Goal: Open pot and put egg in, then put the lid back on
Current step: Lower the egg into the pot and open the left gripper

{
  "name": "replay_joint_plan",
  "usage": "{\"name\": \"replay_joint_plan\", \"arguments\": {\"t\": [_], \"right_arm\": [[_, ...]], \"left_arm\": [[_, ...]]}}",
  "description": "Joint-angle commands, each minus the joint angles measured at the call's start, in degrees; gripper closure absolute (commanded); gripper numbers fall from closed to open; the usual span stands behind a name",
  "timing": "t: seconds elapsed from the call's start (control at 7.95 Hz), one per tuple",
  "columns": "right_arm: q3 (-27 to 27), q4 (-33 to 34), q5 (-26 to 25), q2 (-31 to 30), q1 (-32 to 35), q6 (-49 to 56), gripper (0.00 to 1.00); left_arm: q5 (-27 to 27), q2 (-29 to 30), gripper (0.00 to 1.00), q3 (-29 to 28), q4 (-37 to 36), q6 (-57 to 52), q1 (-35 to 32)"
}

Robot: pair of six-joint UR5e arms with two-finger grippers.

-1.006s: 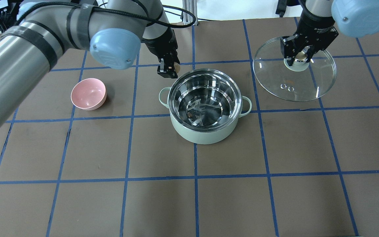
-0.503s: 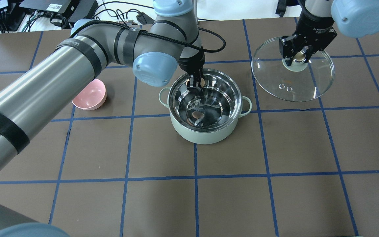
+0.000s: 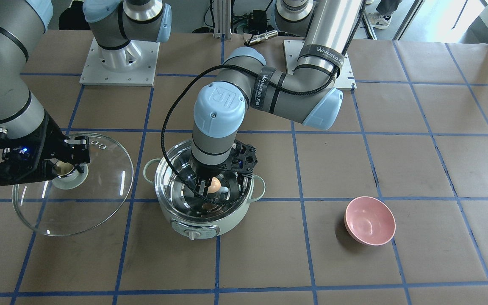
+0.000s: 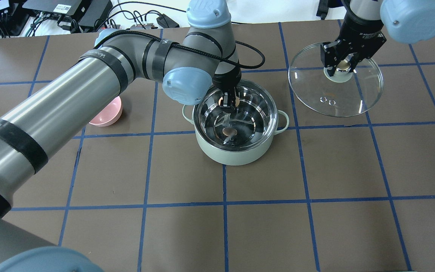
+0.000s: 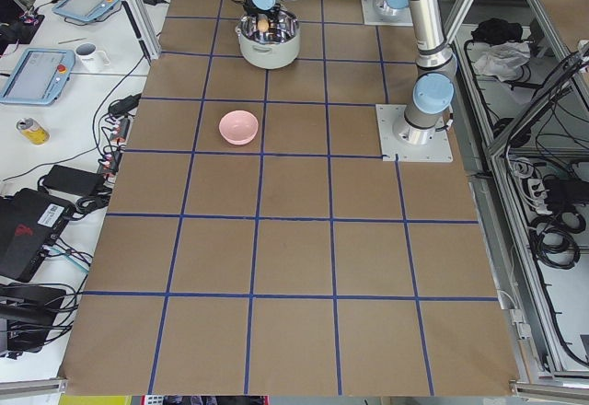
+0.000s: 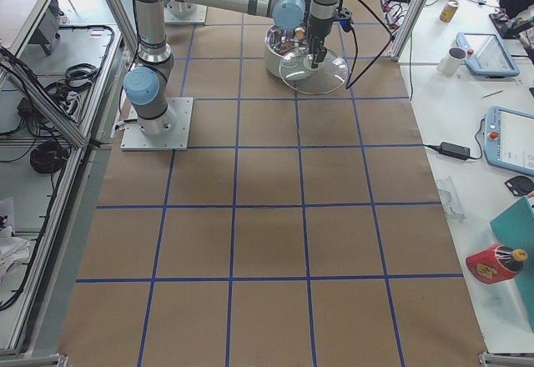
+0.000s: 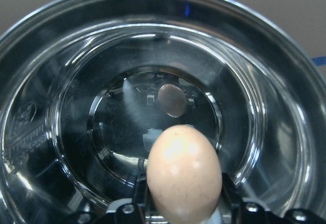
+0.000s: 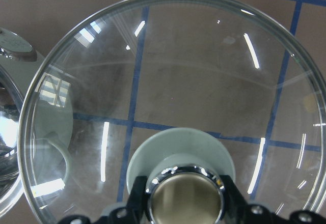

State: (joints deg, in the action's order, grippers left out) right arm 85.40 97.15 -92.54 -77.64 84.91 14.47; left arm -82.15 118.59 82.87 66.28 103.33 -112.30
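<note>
The mint-green pot [image 4: 236,155] stands open mid-table, its steel inside bare. My left gripper [image 4: 228,102] is shut on the tan egg [image 3: 214,184] and holds it inside the pot's mouth, above the bottom. The left wrist view shows the egg [image 7: 183,175] between the fingers and its brown reflection on the pot floor. My right gripper [image 4: 340,68] is shut on the knob [image 8: 186,196] of the glass lid [image 4: 334,99] and holds it about level to the pot's right, clear of the pot. The lid [image 3: 100,182] also shows in the front-facing view, left of the pot [image 3: 227,218].
An empty pink bowl [image 4: 108,114] sits left of the pot, partly hidden by my left arm; it shows at the right in the front-facing view [image 3: 370,220]. The table is brown with blue tape grid lines.
My left gripper has moved right from outside the pot's far-left rim to over the pot and down into its mouth with the egg. The right gripper and lid have barely moved.
</note>
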Motion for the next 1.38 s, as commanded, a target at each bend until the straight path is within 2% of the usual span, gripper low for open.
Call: {"name": "replay_joint_plan", "arguments": {"t": [0.0, 0.25, 1.01, 1.26], "right_arm": [[0.1, 0.1, -0.3, -0.1, 0.0, 0.5, 1.00], [0.1, 0.1, 0.1, -0.1, 0.0, 0.5, 1.00], [0.2, 0.0, 0.3, -0.3, 0.0, 2.6, 1.00], [0.2, -0.1, 0.3, -0.3, 0.0, 3.5, 1.00]], "left_arm": [[0.0, 1.1, 0.99, 1.2, -0.9, -0.1, -0.6], [-0.2, 1.3, 0.92, 1.8, -0.9, -0.2, -0.6], [0.0, 3.0, 0.88, 2.6, -3.9, -0.2, -0.6], [0.0, 3.6, 0.72, 2.8, -3.9, -0.2, -0.6]]}}
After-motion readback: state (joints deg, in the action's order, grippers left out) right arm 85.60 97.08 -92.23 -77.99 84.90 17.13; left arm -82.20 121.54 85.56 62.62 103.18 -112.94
